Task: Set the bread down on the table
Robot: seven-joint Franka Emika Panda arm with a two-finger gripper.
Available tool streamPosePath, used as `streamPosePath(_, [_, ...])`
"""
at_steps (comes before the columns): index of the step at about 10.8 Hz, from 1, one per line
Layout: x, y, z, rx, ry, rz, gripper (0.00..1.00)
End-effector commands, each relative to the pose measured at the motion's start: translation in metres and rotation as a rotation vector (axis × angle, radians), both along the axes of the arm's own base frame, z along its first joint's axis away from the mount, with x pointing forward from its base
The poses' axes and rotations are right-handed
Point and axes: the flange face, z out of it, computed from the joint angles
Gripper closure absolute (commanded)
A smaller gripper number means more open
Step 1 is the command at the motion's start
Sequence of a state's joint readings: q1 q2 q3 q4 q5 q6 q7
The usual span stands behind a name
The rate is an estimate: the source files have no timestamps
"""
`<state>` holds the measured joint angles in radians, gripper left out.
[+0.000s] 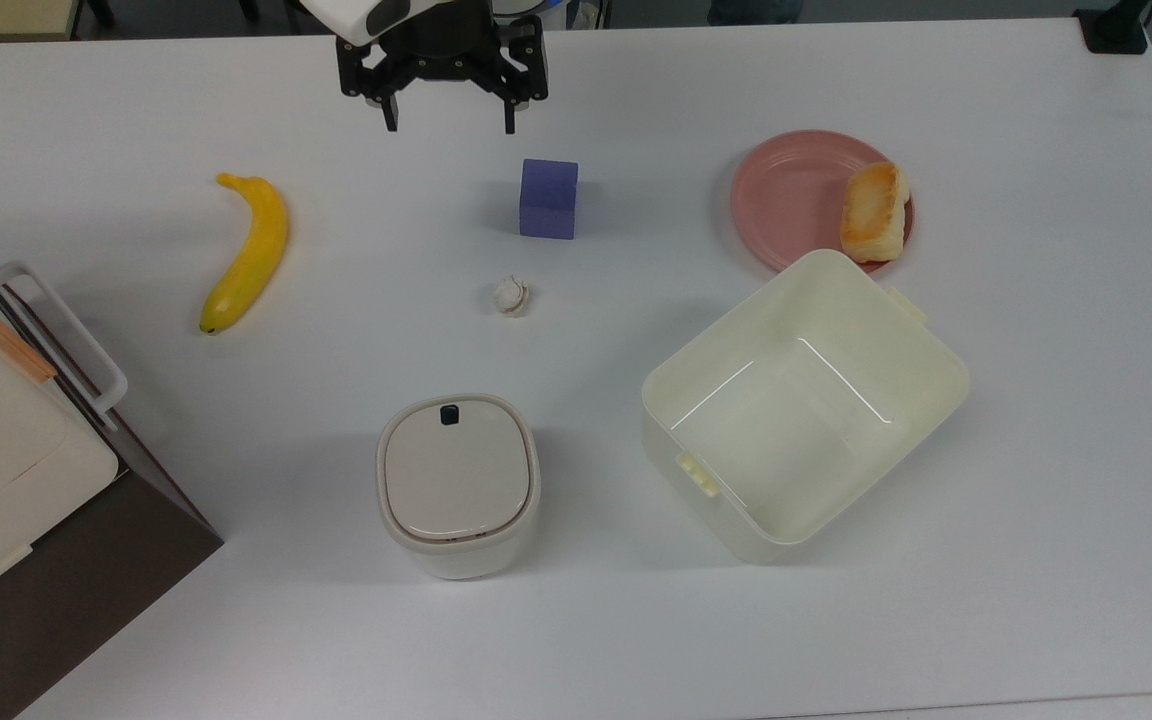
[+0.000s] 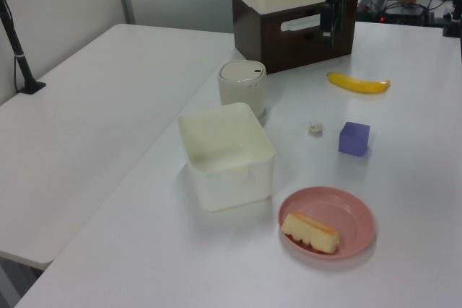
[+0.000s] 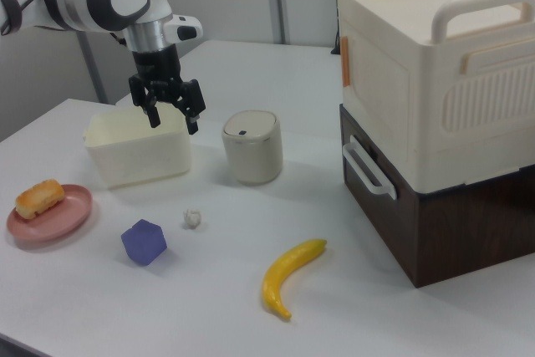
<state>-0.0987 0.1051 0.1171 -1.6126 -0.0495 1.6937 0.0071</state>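
Note:
The bread (image 1: 874, 212) (image 2: 310, 231) (image 3: 38, 197), a small loaf with a toasted golden top, lies on the edge of a round pink plate (image 1: 791, 198) (image 2: 343, 215) (image 3: 63, 219). The plate rests on the white table (image 1: 636, 620) (image 2: 404, 178) (image 3: 359, 315). My gripper (image 1: 448, 127) (image 3: 173, 123) hangs open and empty above the table at the top view's upper middle, far from the bread and well to its left. In the left view the gripper (image 2: 330, 23) hangs at the far end in front of the brown box.
A purple cube (image 1: 548, 198), a white knobbly lump (image 1: 510, 296) and a banana (image 1: 246, 252) lie on the table. A cream open bin (image 1: 804, 400) stands right beside the plate; a lidded round container (image 1: 456, 482) stands near it. A cream-and-brown appliance (image 1: 6, 450) fills the top view's left edge.

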Motion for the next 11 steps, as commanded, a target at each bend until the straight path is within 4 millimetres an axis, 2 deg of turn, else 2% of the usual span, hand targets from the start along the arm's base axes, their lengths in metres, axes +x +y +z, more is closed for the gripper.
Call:
streamPosePath(1, [0.005,0.016,-0.01,0.015,0.035,0.036,0.0])
streamPosePath(3, [0.006,0.018,-0.013,0.016,0.038,0.038,0.0])
streamPosePath(4, [0.011,0.018,-0.025,0.019,0.055,0.038,0.0])
streamPosePath(5, [0.012,0.018,-0.028,0.017,0.059,0.04,0.0])
streamPosePath(11, [0.011,0.02,-0.025,0.015,0.058,0.041,0.0])
